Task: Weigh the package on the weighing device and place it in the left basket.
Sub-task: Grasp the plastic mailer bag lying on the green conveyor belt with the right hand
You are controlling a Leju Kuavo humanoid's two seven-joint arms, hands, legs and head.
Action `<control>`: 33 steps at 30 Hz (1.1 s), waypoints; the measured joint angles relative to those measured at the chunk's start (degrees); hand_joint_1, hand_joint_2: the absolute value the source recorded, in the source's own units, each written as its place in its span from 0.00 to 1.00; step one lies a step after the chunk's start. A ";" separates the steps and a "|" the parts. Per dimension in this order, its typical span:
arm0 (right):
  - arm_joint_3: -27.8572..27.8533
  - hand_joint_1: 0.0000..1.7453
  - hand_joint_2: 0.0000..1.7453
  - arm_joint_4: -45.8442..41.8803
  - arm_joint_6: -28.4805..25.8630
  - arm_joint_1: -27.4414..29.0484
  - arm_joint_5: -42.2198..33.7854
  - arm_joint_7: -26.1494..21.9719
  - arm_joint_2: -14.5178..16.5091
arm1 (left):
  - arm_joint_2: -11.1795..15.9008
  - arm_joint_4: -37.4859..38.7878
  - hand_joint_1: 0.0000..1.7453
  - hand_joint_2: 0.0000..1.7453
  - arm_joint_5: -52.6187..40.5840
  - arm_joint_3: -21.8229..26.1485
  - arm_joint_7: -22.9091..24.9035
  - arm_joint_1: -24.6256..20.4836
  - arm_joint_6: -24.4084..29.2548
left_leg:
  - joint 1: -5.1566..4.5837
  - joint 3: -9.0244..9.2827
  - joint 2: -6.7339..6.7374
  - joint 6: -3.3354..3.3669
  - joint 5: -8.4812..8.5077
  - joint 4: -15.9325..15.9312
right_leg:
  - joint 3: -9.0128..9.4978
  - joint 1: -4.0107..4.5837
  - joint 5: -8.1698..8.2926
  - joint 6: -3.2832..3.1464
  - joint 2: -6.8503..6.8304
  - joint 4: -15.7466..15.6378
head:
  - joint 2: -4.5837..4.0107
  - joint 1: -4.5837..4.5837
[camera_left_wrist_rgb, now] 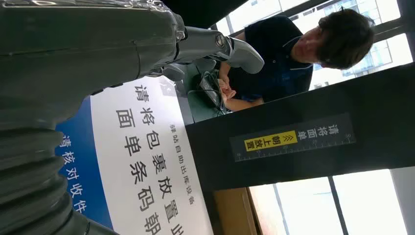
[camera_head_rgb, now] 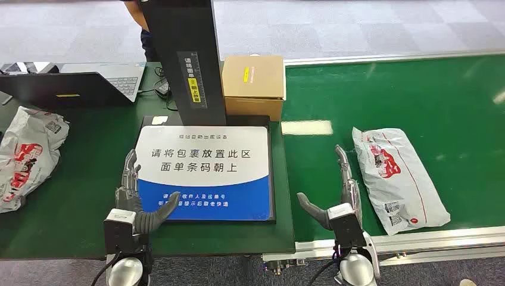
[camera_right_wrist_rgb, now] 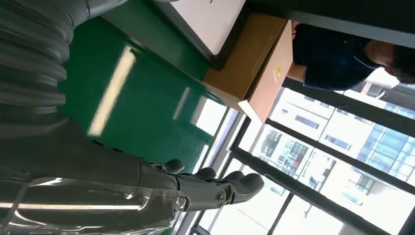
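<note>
Both hands empty beside the weighing device

The package (camera_head_rgb: 398,177) lies on the green belt (camera_head_rgb: 417,95), just right of the right hand (camera_head_rgb: 341,196), untouched; the left hand (camera_head_rgb: 134,199) rests at the weighing device (camera_head_rgb: 205,173)'s near-left corner; both hands have fingers extended, holding nothing.

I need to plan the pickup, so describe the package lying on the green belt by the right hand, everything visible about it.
The package is a soft poly mailer bag, white-grey and crinkled, with a red printed logo and a thin red line along it, plus a small label near its near end. It lies flat on the green conveyor belt, long axis running away from the robot and angled slightly. Nothing touches it: the right hand hovers open just beside it, fingers apart. It looks lightly filled and limp.
</note>
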 joint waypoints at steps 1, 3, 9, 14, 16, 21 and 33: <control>-0.16 0.00 1.00 -0.20 -0.24 0.13 0.16 0.14 -0.05 | 0.00 0.00 0.00 1.00 0.00 0.02 0.01 0.01 -0.03 | 0.00 0.00 0.00 0.00 0.00 0.00 | 0.00 0.00 0.00 0.00 0.00 0.00 | 0.00 0.00; -0.63 0.00 1.00 -0.86 -1.01 0.55 0.58 0.54 -0.19 | 0.00 0.00 0.00 1.00 0.00 0.06 0.03 0.06 -0.10 | 0.00 0.00 0.00 0.01 -0.01 0.00 | 0.00 0.00 0.00 0.00 0.00 0.00 | 0.00 0.00; -2.58 0.00 1.00 -3.69 -3.82 2.41 3.31 1.96 -0.43 | -0.01 -0.02 0.00 1.00 0.02 0.12 0.02 0.13 -0.26 | 0.00 0.00 0.00 0.02 -0.04 0.00 | 0.00 0.00 -0.03 -0.01 0.00 0.00 | 0.00 0.00; -4.62 0.00 1.00 -5.11 -8.51 3.13 12.72 6.53 -0.43 | -0.01 -0.47 0.00 1.00 -0.04 0.10 0.14 0.32 -0.25 | 0.00 0.01 0.00 0.03 -0.05 0.00 | 0.01 0.00 -0.03 -0.01 0.00 0.00 | 0.00 0.00; -5.73 0.00 1.00 -5.34 -11.20 3.20 19.00 9.89 -0.42 | -0.01 -0.97 0.00 1.00 -0.14 0.10 0.51 0.72 -0.14 | 0.00 0.01 0.00 0.03 -0.05 0.00 | 0.02 0.00 -0.03 -0.01 0.00 0.00 | 0.00 -0.01; -9.07 0.00 1.00 -5.49 -12.78 2.72 31.11 17.62 -0.25 | -0.02 -2.91 0.00 1.00 -0.66 0.21 1.60 2.35 -0.15 | 0.00 0.00 0.00 0.04 -0.06 0.00 | 0.02 0.00 -0.04 0.00 0.00 0.00 | 0.00 0.00; -14.63 0.00 1.00 -5.44 -11.22 2.03 53.62 31.44 1.66 | -1.01 -4.13 0.00 1.00 -2.36 0.72 2.78 2.46 -2.42 | 0.00 0.01 -0.01 0.04 -0.07 0.00 | 0.02 0.00 -0.05 0.00 0.00 0.00 | 0.00 0.00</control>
